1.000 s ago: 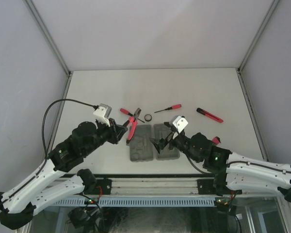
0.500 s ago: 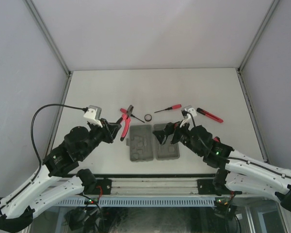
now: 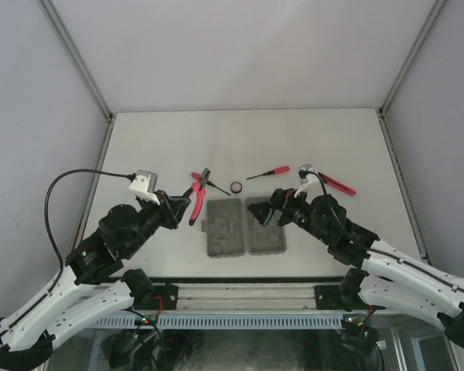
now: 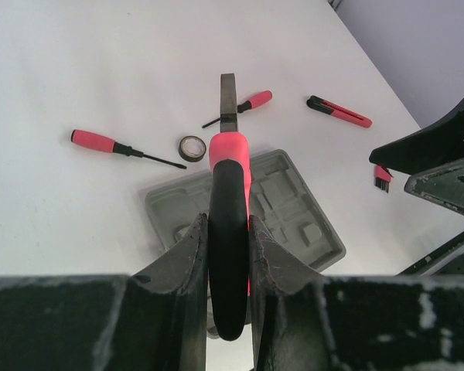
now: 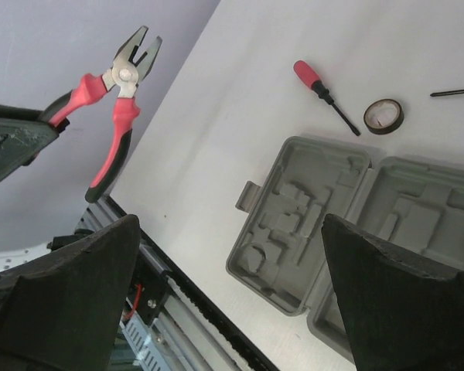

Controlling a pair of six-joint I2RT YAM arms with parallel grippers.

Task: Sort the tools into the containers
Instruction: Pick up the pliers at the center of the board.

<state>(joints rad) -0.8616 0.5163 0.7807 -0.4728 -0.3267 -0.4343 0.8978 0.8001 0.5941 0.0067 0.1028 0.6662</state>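
Note:
My left gripper [image 3: 187,202] is shut on the black-and-red handles of the pliers [image 3: 197,195], held above the table left of the case; its fingers [image 4: 192,247] clamp the pliers [image 4: 229,166], nose pointing away. The open grey case [image 3: 243,226] lies with both halves showing moulded recesses. My right gripper [image 3: 267,213] hangs open over the case's right half, nothing between its fingers [image 5: 69,294]. On the table lie a screwdriver [image 4: 100,143], a black ring [image 3: 237,187], a second screwdriver [image 3: 269,172], a slim red-black stick tool [image 3: 334,183] and a small comb-like piece [image 4: 382,178].
The case [image 5: 309,224] has a latch tab [image 5: 251,195] on its left side. The table's near edge and metal rail [image 3: 240,297] run just below the case. White enclosure walls surround the table [image 3: 240,139].
The left arm has drawn back to the left, carrying the pliers off the case's left half. The right gripper has shifted up and right over the case, still open.

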